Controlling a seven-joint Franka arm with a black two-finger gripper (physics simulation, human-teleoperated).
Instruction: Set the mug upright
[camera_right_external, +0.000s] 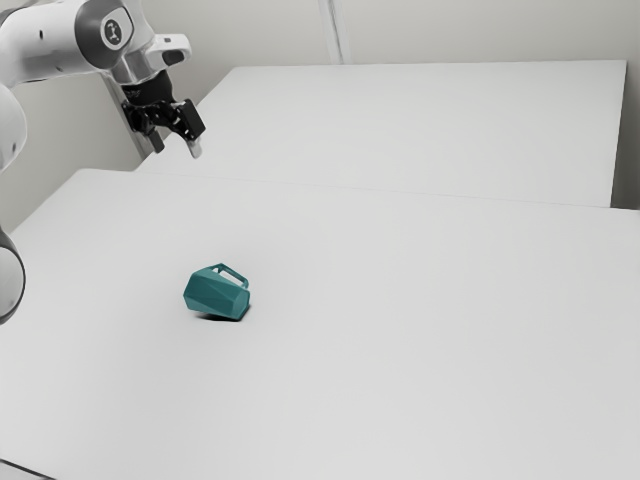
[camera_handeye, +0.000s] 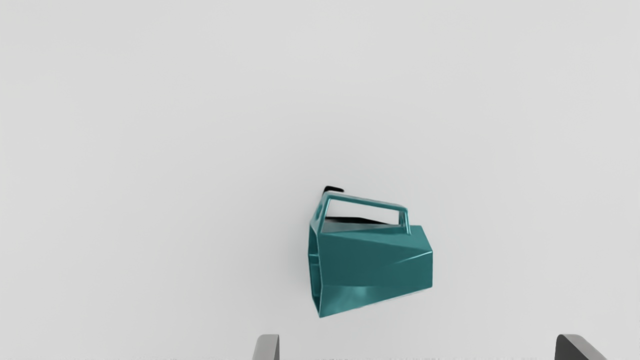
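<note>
A teal faceted mug lies on its side on the white table in the exterior view, its handle at the upper side and toward the exterior view's right. High above the table, toward the exterior view's upper left, hangs my gripper, well apart from the mug. In the wrist view the mug shows its open rim at one end, its narrower base at the other and its handle along one side. The gripper is open, its two fingertips wide apart with nothing held between them.
The white tabletop stretches around the mug. Behind it in the exterior view stands another white surface, with pale walls beyond. A thin dark line crosses the exterior view's lower left corner.
</note>
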